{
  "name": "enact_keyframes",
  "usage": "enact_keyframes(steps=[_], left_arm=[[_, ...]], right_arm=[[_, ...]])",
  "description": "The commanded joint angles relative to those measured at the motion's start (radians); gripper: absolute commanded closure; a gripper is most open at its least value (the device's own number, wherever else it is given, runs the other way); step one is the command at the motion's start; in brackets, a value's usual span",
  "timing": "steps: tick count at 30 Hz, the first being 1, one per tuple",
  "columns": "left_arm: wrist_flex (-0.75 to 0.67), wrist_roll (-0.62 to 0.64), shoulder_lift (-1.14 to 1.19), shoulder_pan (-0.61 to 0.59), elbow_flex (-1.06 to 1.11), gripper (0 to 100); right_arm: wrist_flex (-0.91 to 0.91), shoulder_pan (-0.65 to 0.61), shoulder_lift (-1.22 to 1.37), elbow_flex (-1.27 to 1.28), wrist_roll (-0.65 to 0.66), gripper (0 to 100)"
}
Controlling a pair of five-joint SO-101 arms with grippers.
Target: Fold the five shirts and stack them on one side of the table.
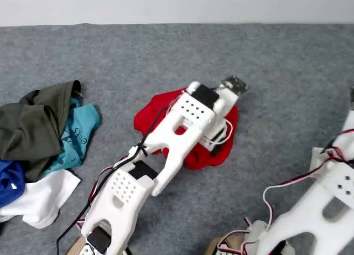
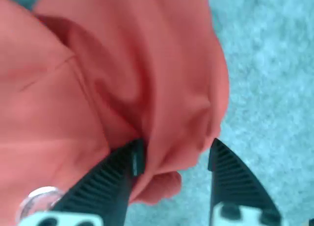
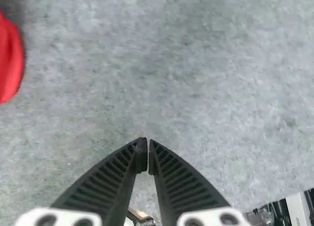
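- Fingers (image 2: 110, 182) of the left gripper (image 2: 175, 155) are spread apart, with a bulging fold of the red shirt (image 2: 122, 64) between them. One tip presses into the cloth; the other is at the fold's edge, just beside it.
- Right gripper (image 3: 146, 148) has its fingers pressed together, tip to tip, with nothing between them, above the bare grey table (image 3: 206, 64).
- From the high view, the left arm (image 1: 182, 128) leans over the red shirt, which lies crumpled at the table's middle.
- Right arm (image 1: 323, 202) is at the near right edge, well apart from the shirt.
- Far to the left lie a green shirt (image 1: 33, 122), teal shirt (image 1: 80, 128), blue shirt (image 1: 10, 180) and white shirt (image 1: 41, 197), heaped loosely and overlapping.
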Motion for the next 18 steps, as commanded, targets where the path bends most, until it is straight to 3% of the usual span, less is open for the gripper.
enact_keyframes(steps=[1, 5, 9, 12, 18], left_arm=[[0.018, -0.017, -0.071, 0.005, 0.015, 78], [-0.035, -0.025, -0.071, -0.046, 0.062, 81], [-0.037, -0.12, -0.081, -0.124, 0.051, 100], [0.046, -0.161, -0.094, -0.187, -0.024, 100], [0.041, -0.157, -0.235, -0.341, -0.087, 100]], right_arm=[[0.035, 0.018, -0.001, -0.041, 0.009, 96.9], [0.035, 0.018, -0.001, -0.041, 0.008, 96.9], [0.035, 0.019, -0.001, -0.041, 0.006, 97.0], [0.035, 0.019, -0.001, -0.041, 0.006, 97.2], [0.036, 0.015, -0.008, -0.041, 0.006, 97.2]])
